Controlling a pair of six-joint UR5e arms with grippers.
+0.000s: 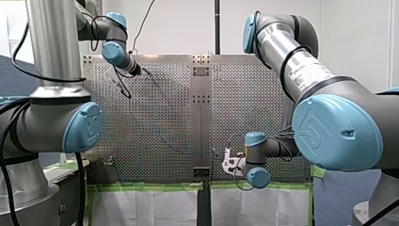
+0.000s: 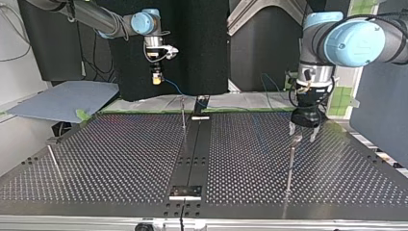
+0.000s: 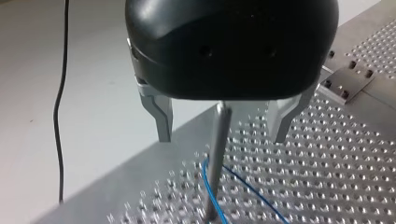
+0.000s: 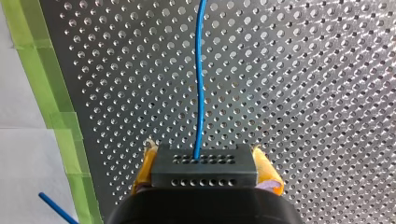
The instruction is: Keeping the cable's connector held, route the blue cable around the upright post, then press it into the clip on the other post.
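Our right pincer [image 4: 203,161] is clenched on the connector [image 4: 204,176], blue cable [image 4: 200,84] leading ahead, while our left pincer [image 3: 223,126] hangs released astride the upright post [image 3: 215,163] on the worktop [image 3: 327,163].

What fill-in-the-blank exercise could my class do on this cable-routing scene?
The thin blue cable leaves the dark perforated connector block held in my right arm's jaws between ___ pads.
My left arm's jaws stand ___ over the slim upright metal post.
___ tape edges the perforated metal table.
Missing: yellow; open; green.
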